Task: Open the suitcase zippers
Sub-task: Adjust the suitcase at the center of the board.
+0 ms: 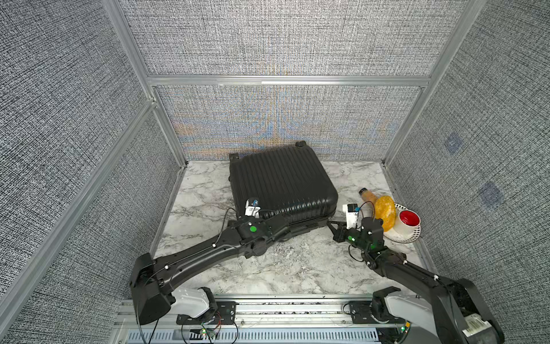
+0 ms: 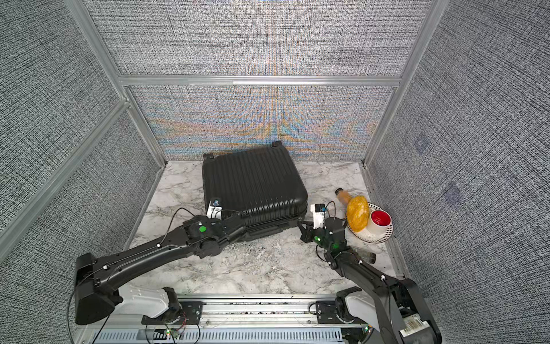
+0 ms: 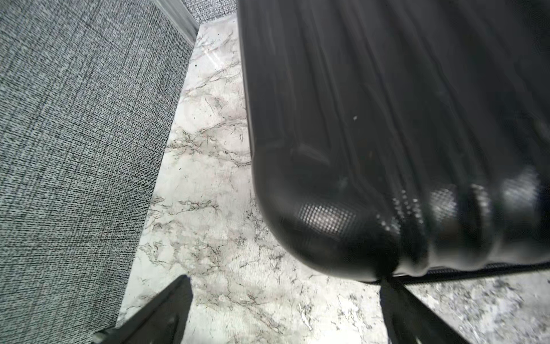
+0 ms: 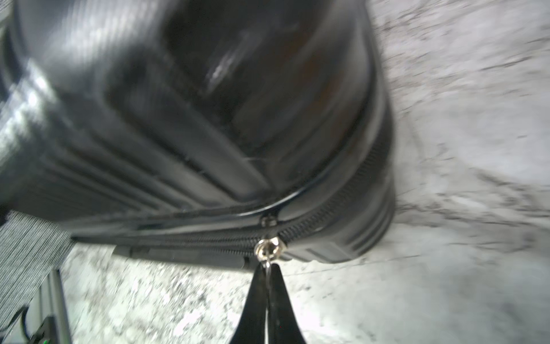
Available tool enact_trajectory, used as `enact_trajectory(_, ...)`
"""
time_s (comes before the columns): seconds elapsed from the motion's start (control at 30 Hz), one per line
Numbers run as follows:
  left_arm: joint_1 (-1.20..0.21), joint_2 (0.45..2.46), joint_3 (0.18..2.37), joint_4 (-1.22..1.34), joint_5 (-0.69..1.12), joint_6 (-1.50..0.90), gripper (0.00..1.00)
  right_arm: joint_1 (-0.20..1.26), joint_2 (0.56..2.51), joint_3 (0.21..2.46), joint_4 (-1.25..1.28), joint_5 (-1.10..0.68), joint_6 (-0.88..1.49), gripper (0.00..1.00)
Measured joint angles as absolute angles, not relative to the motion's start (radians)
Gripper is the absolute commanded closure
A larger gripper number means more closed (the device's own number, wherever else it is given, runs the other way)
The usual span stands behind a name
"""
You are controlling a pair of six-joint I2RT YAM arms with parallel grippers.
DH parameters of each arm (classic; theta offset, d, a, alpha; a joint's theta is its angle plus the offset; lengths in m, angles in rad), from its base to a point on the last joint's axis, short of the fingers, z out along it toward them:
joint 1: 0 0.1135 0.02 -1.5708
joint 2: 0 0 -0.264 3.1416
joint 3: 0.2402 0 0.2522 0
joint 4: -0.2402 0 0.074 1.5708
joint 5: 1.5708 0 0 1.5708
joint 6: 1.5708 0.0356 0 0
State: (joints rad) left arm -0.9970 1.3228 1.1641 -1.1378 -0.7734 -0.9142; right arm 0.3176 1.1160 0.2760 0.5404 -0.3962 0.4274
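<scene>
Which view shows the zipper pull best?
Right wrist: the zipper pull sits close up, pinched by the shut right gripper. In both top views it is too small to make out at the suitcase corner. Left wrist shows another corner, no pull.

One suitcase point(image 1: 282, 181), one plate point(image 1: 400, 239), one cup point(image 1: 406, 227)

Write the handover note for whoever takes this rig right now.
Left gripper: open, holding nothing, at the suitcase near edge, toward its left corner.
Right gripper: shut on the zipper pull by the near-right corner.
The suitcase lies flat on the table, shells together.
Done: pull gripped; how much of the zipper track is open is unclear.
Left: draw the pull along the seam, probably with the left arm steadying the shell.
</scene>
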Motion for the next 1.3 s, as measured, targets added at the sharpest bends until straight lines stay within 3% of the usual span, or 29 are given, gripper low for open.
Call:
enact_trajectory(0.3, -0.740, 1.189, 1.045, -0.842, -0.564, -0.788, 0.01, 0.440, 1.145, 0.233, 0.665, -0.423, 0.401, 1.00)
enact_trajectory(0.53, -0.794, 0.870, 0.713, -0.562, -0.370, -1.008, 0.06, 0.460, 1.160, 0.229, 0.709, -0.411, 0.387, 1.00)
enact_trajectory(0.73, -0.921, 0.742, 0.475, -0.442, -0.370, -1.287, 0.10, 0.545, 1.213, 0.267, 0.717, -0.374, 0.342, 1.00)
enact_trajectory(1.03, -0.883, 0.782, 0.374, -0.186, -0.427, -1.453, 0.19, 0.730, 1.353, 0.362, 0.767, -0.271, 0.248, 1.00)
enact_trajectory(1.3, -0.799, 1.003, 0.354, 0.107, -0.358, -1.519, 0.27, 0.785, 1.386, 0.391, 0.766, -0.216, 0.222, 1.00)
